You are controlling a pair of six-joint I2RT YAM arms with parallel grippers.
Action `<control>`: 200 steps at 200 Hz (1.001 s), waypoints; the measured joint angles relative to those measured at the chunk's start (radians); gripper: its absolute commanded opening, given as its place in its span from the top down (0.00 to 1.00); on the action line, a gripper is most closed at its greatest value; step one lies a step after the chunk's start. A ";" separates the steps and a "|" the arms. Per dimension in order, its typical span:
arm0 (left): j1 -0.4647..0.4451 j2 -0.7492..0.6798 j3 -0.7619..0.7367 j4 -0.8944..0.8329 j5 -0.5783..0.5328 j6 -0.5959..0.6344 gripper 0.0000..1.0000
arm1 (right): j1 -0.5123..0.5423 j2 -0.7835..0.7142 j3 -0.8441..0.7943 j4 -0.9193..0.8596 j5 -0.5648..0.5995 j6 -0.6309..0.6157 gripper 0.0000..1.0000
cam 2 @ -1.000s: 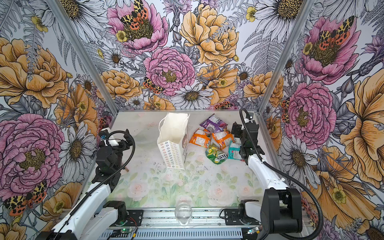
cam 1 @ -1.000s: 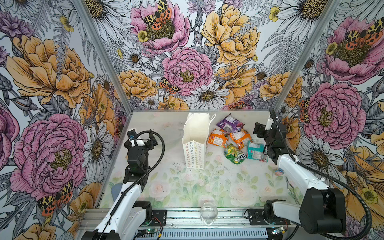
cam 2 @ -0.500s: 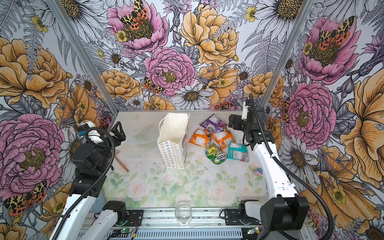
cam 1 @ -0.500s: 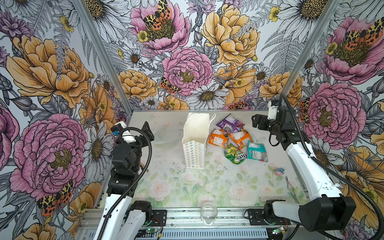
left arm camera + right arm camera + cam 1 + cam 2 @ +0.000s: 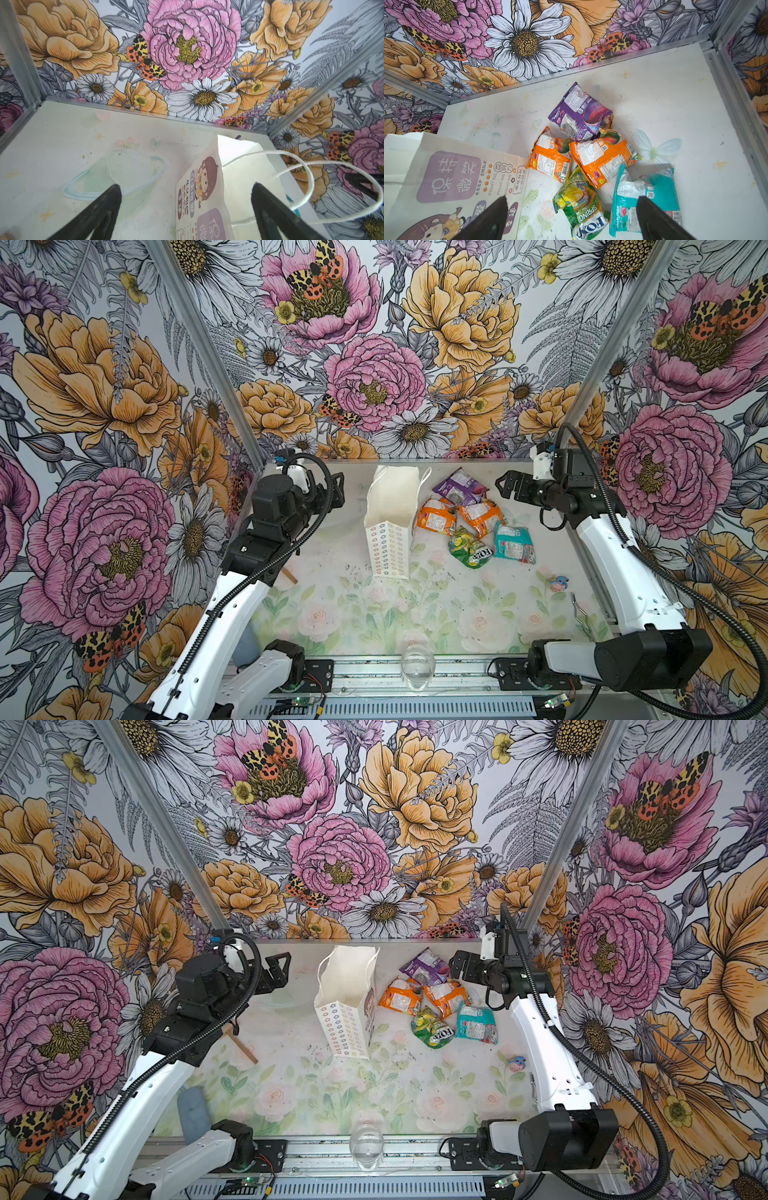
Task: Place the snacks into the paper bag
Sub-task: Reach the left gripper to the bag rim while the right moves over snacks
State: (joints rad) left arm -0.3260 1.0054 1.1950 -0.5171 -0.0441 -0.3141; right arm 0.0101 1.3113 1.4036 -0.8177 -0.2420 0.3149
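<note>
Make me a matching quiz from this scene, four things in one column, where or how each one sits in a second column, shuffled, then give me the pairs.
Column one
1. paper bag
2. purple packet
3. teal packet
4. clear glass

Column two
A. at the middle of the near edge of the table
B. lying farthest back of the packets
C. standing upright with its mouth open
D. lying just right of the FOX'S packet

Pairs: 1-C, 2-B, 3-D, 4-A
</note>
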 measured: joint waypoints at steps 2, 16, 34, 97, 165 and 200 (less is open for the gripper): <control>-0.006 0.005 0.006 -0.006 0.000 0.000 0.01 | 0.000 0.000 0.000 -0.002 0.000 0.000 0.02; -0.043 0.031 0.040 -0.041 -0.001 0.013 0.01 | 0.000 0.003 0.000 -0.009 -0.003 0.000 0.02; -0.091 0.055 0.066 -0.078 -0.003 0.029 0.01 | 0.000 0.012 0.000 -0.013 -0.007 0.003 0.02; -0.187 0.105 0.102 -0.198 0.001 0.063 0.01 | 0.000 0.032 0.000 -0.020 -0.014 0.008 0.01; -0.216 0.203 0.137 -0.260 0.001 0.087 0.01 | 0.000 0.045 0.000 -0.020 -0.017 0.011 0.01; -0.216 0.283 0.143 -0.278 -0.009 0.087 0.01 | 0.000 0.045 0.000 -0.020 -0.017 0.011 0.01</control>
State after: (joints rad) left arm -0.5415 1.2881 1.3384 -0.7952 -0.0528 -0.2276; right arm 0.0101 1.3560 1.4036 -0.8379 -0.2592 0.3256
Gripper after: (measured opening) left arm 0.986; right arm 0.986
